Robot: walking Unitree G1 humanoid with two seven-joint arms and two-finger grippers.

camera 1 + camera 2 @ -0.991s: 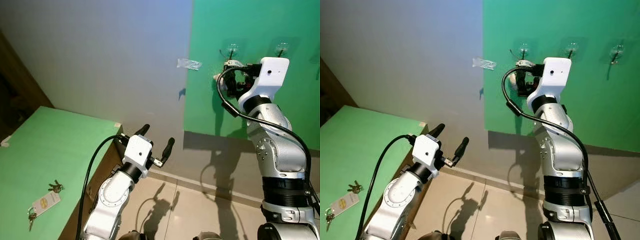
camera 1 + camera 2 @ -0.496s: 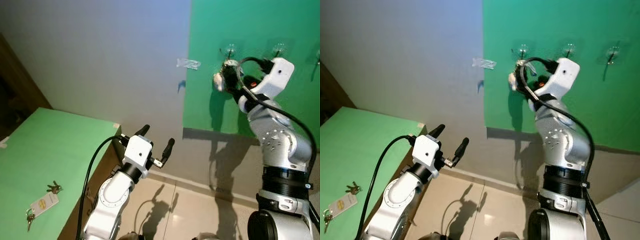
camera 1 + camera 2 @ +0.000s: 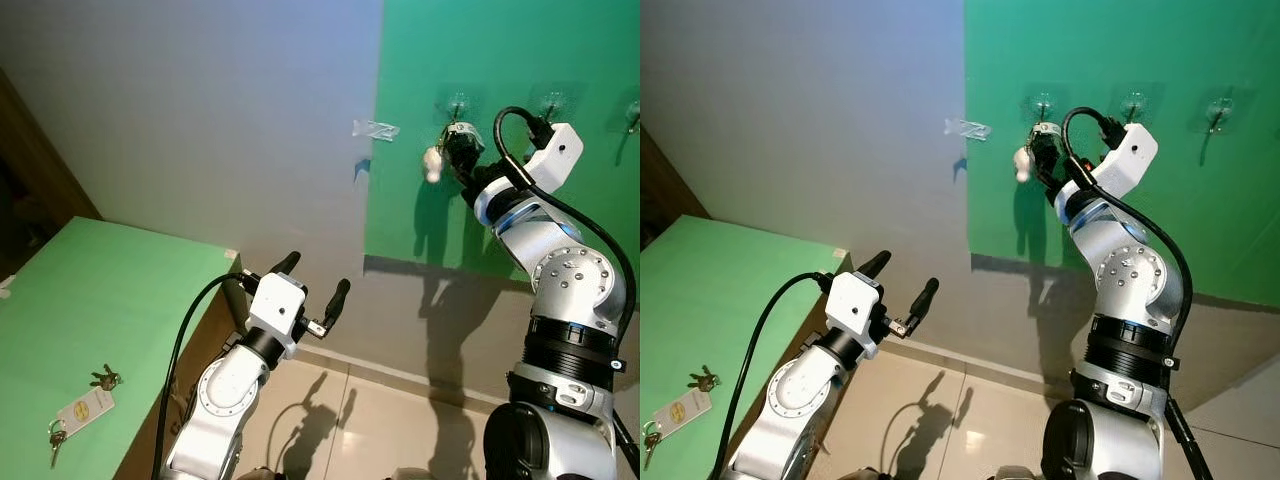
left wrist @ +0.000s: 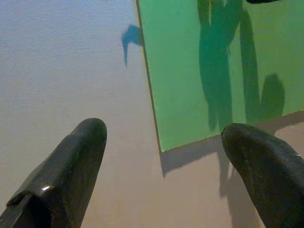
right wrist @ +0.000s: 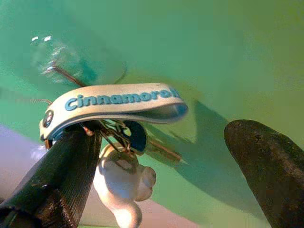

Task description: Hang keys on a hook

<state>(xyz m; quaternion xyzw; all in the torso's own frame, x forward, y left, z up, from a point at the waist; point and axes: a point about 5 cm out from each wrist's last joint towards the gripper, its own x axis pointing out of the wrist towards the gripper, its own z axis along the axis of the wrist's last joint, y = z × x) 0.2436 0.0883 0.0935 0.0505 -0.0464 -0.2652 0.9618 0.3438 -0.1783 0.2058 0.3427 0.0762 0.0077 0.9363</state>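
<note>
A keychain [image 5: 118,102] with a white "Cinnamoroll" strap, a white figure [image 3: 432,163] and keys hangs at the leftmost clear hook [image 3: 459,103] on the green wall panel. The strap lies over one finger [image 5: 61,175] of my right gripper [image 3: 455,150], right beside the hook's wire [image 5: 61,71]. That gripper's fingers stand wide apart, the other finger [image 5: 266,166] clear of the strap. I cannot tell whether the strap is on the hook. My left gripper [image 3: 316,273] is open, held low in front of the wall.
Two more clear hooks [image 3: 1132,103] [image 3: 1217,106] sit to the right on the green panel [image 3: 1200,220]. A second bunch of keys with a white tag [image 3: 85,405] lies on the green table [image 3: 110,300] at my left. A scrap of tape [image 3: 375,128] sticks to the grey wall.
My right wrist has turned over and the forearm has swung to the right, while the gripper stayed at the leftmost hook. The white figure now dangles freely. The left arm is unchanged.
</note>
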